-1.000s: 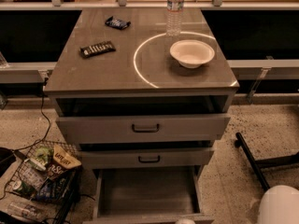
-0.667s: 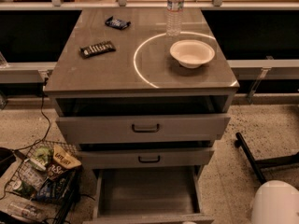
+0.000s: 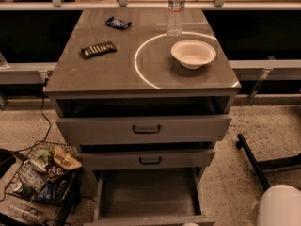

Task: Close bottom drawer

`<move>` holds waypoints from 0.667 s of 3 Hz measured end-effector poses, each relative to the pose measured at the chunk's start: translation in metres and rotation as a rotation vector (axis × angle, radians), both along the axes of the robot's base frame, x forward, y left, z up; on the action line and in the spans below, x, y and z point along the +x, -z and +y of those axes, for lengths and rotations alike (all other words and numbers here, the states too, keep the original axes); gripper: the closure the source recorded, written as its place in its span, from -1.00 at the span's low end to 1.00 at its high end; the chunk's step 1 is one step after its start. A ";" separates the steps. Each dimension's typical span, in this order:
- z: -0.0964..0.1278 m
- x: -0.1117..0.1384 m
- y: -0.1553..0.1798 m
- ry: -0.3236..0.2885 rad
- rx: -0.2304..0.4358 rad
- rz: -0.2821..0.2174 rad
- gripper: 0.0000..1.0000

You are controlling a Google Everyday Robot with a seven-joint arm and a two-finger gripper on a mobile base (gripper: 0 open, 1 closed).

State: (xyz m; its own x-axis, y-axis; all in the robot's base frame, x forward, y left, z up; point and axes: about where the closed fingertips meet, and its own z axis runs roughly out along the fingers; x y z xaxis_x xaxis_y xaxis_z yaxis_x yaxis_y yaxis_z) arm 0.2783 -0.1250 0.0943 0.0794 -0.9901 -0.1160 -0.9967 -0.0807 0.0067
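Nearest to us, at the bottom edge, a small pale sliver (image 3: 190, 224) sits just in front of the bottom drawer (image 3: 148, 192). It may be the tip of the gripper. We see no more of the gripper than that, so we cannot tell whether it is released or clenched. A rounded white robot part (image 3: 281, 206) fills the bottom right corner.

The bottom drawer is pulled far out toward us, its long grey tray bare, and its front is cut off by the bottom edge. To its left, on the speckled floor, stands a wire basket (image 3: 40, 180) of snack bags. To its right lies a black bar (image 3: 251, 159).

Above it come the middle drawer (image 3: 148, 160) and the top drawer (image 3: 146, 128), which has a dark gap over it.

Farthest away, the cabinet top (image 3: 117, 65) holds a white bowl (image 3: 193, 53), a water bottle (image 3: 176, 9) and two snack bars (image 3: 98, 49).

We judge the closing not yet begun. The next move calls for meeting the drawer front squarely and pushing straight inward along its rails.
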 end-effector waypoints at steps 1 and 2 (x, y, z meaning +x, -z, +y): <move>0.017 0.044 -0.009 -0.032 0.058 -0.109 1.00; 0.015 0.090 -0.019 -0.032 0.109 -0.206 1.00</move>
State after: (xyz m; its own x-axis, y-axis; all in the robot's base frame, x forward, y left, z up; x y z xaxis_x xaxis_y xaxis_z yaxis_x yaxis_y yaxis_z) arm 0.3683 -0.1102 0.1131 0.1432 -0.9692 -0.2006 -0.9731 -0.1010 -0.2071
